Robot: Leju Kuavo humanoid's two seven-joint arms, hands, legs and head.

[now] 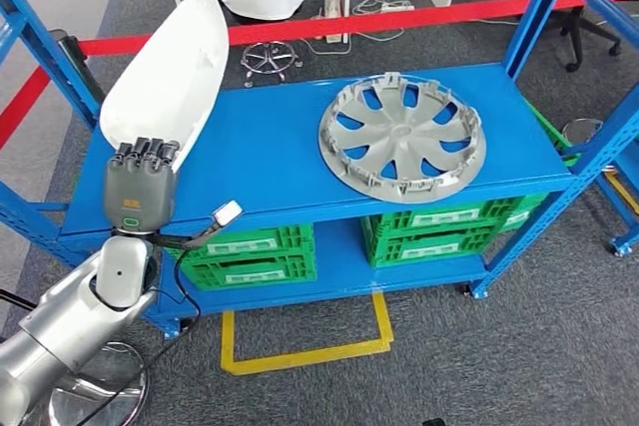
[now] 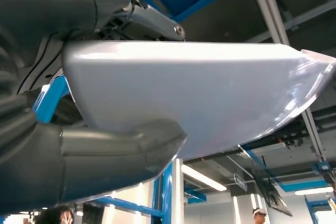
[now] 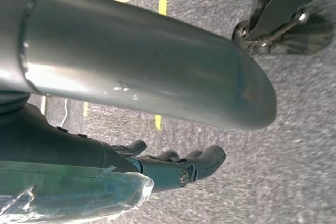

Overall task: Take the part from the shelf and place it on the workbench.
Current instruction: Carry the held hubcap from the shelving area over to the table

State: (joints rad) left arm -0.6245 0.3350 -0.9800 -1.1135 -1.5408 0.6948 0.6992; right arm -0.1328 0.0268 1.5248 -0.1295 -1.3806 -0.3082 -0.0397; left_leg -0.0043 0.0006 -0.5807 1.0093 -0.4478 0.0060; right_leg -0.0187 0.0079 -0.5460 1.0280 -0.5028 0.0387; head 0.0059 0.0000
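The part is a large white curved shell (image 1: 170, 72), tilted up above the left end of the blue shelf top (image 1: 256, 147). My left hand (image 1: 140, 187) grips the shell's lower end, fingers over its edge. In the left wrist view the shell (image 2: 190, 98) spans the picture, clamped between the thumb (image 2: 99, 166) and the fingers on its other side. My right hand (image 3: 178, 163) hangs over the grey carpet, its dark fingers stretched out and holding nothing.
A grey wheel cover (image 1: 401, 137) lies flat on the right half of the blue top. Green crates (image 1: 249, 256) (image 1: 437, 226) fill the lower level. Blue uprights (image 1: 539, 12) frame the corners. Red barrier tape (image 1: 376, 19) runs behind; a yellow floor outline (image 1: 302, 354) lies in front.
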